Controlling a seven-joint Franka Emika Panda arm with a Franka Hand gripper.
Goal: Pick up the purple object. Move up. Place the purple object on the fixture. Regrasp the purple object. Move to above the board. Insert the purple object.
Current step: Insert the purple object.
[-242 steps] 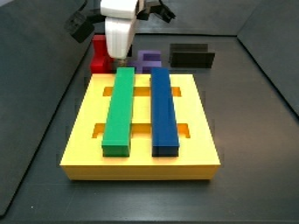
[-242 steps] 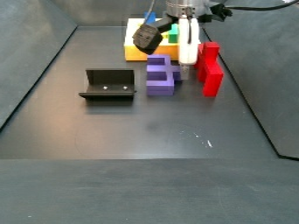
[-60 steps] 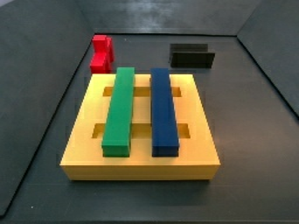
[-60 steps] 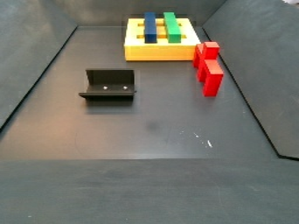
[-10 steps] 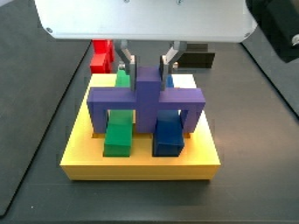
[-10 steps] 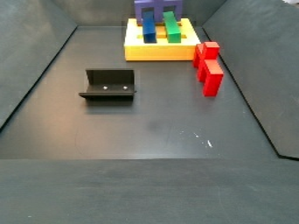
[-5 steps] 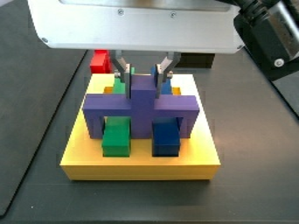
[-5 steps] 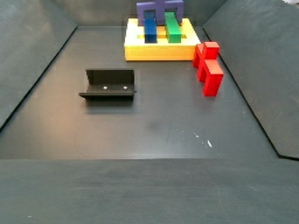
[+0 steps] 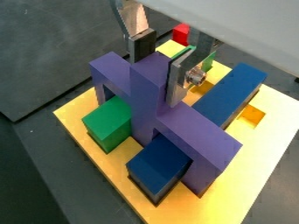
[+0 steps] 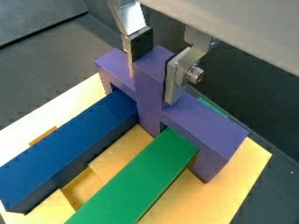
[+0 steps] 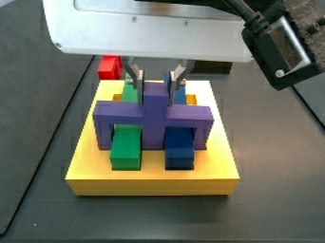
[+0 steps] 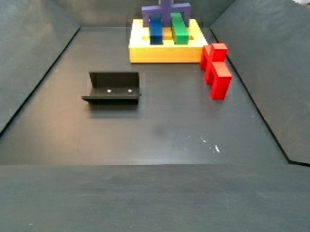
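the gripper (image 10: pixel 156 54) clamps the raised stub of the purple object (image 11: pixel 154 114), which straddles the green bar (image 11: pixel 127 120) and blue bar (image 11: pixel 178 124) over the board (image 11: pixel 152 177); press straight down and level, though full seating probably can't be judged here.
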